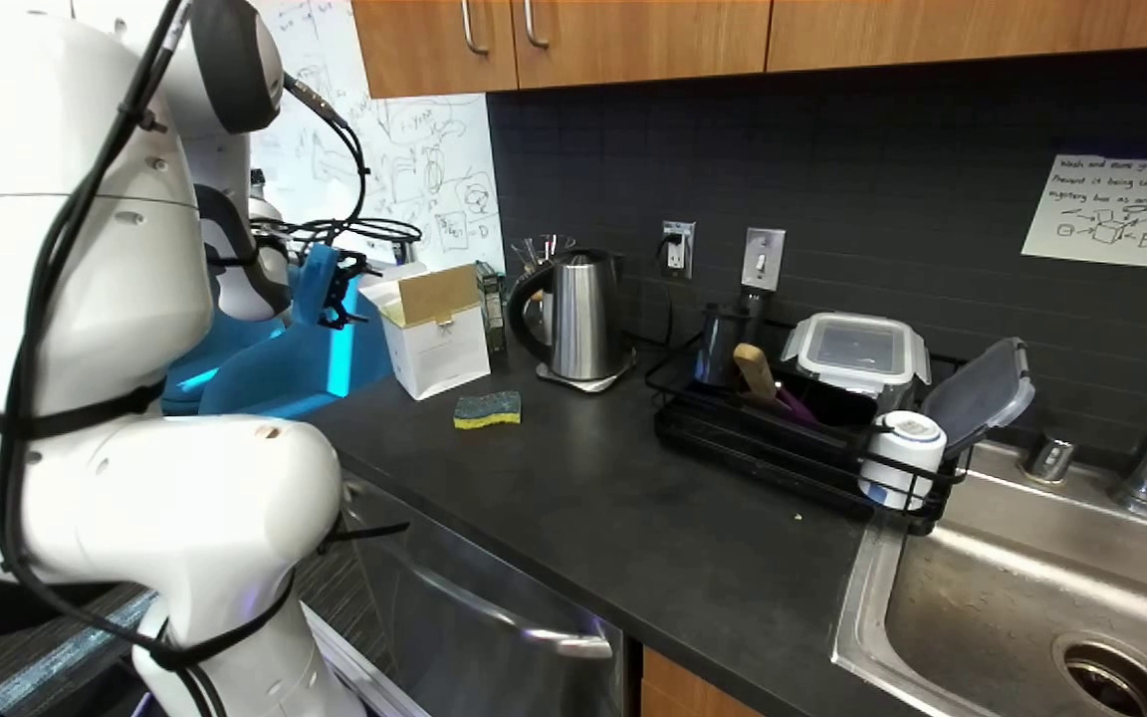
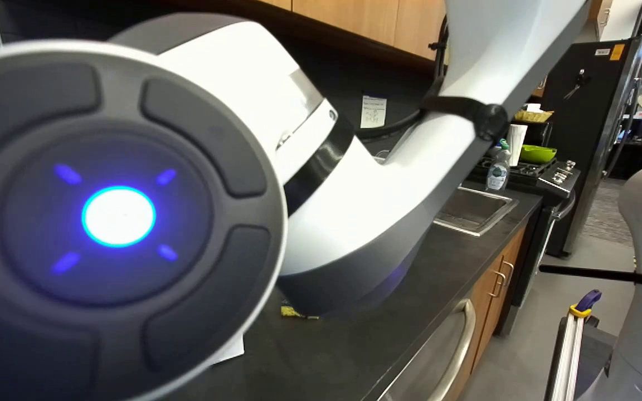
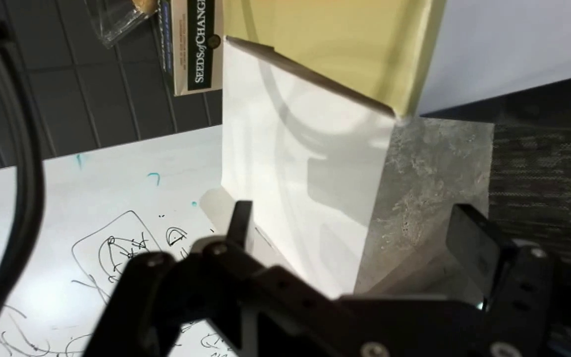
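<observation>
- Hovering just beside a white cardboard box (image 1: 442, 357), the gripper (image 3: 355, 230) holds nothing; its fingers (image 3: 471, 243) stand well apart, released.
- In the wrist view, a white flap (image 3: 305, 158) of the box shows through the gap between the fingers; whether either finger touches it cannot be told.
- The box itself stands upright near the end of the dark tabletop (image 1: 623, 498), with a tan flap (image 1: 439, 294) raised at its top.
- As for progress, the box is already open and the gripper is placed at its side; a grip on it looks still to be made.
- Just beside the box is a Seeds of Change carton (image 3: 201, 54).
- Near it lies a yellow-and-grey sponge (image 1: 487, 410), seen in both exterior views.
- Next comes a stainless-steel electric kettle (image 1: 583, 319), a glass carafe (image 1: 546, 247) partly hidden behind it.
- Farther along, a black dish rack (image 1: 753, 455) holds a lidded food container (image 1: 857, 354) and an upturned white mug (image 1: 902, 453).
- Farthest is the steel sink (image 1: 972, 607).
</observation>
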Tool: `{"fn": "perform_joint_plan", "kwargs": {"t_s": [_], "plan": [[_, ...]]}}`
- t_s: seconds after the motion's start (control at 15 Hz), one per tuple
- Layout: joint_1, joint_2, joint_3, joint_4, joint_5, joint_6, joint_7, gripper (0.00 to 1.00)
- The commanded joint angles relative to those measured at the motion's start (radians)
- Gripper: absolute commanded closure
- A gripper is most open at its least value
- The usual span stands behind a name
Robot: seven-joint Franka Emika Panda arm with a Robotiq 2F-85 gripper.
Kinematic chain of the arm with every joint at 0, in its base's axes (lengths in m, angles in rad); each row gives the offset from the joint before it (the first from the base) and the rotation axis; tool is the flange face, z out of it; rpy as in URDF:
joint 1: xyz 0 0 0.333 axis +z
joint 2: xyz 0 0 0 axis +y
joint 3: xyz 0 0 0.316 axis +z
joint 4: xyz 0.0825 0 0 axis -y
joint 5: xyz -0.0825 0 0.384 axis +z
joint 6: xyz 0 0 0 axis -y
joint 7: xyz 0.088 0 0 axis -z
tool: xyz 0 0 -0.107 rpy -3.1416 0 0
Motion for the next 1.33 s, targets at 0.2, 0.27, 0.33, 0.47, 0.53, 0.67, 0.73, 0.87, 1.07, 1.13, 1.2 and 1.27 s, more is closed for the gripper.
{"fn": "perform_joint_plan", "kwargs": {"t_s": [0.2, 0.27, 0.33, 0.47, 0.53, 0.67, 0.73, 0.87, 1.07, 1.13, 1.2, 1.27], "plan": [[-0.004, 0.002, 0.035, -0.007, -0.054, -0.071, 0.031, 0.39], [-0.006, 0.001, 0.036, -0.009, -0.055, -0.074, 0.032, 0.47], [-0.008, -0.001, 0.036, -0.009, -0.055, -0.074, 0.033, 0.54], [-0.009, -0.003, 0.037, -0.010, -0.056, -0.076, 0.036, 0.70], [-0.009, -0.004, 0.037, -0.010, -0.057, -0.078, 0.037, 0.79], [-0.008, -0.008, 0.040, -0.011, -0.059, -0.082, 0.039, 0.92], [-0.008, -0.010, 0.041, -0.011, -0.058, -0.083, 0.040, 0.99], [-0.010, -0.016, 0.043, -0.012, -0.053, -0.083, 0.047, 1.00], [-0.018, -0.031, 0.041, -0.020, -0.048, -0.081, 0.073, 1.00], [-0.021, -0.036, 0.041, -0.022, -0.046, -0.080, 0.084, 1.00], [-0.025, -0.043, 0.041, -0.026, -0.045, -0.078, 0.095, 1.00], [-0.028, -0.049, 0.040, -0.029, -0.048, -0.080, 0.111, 1.00]]}}
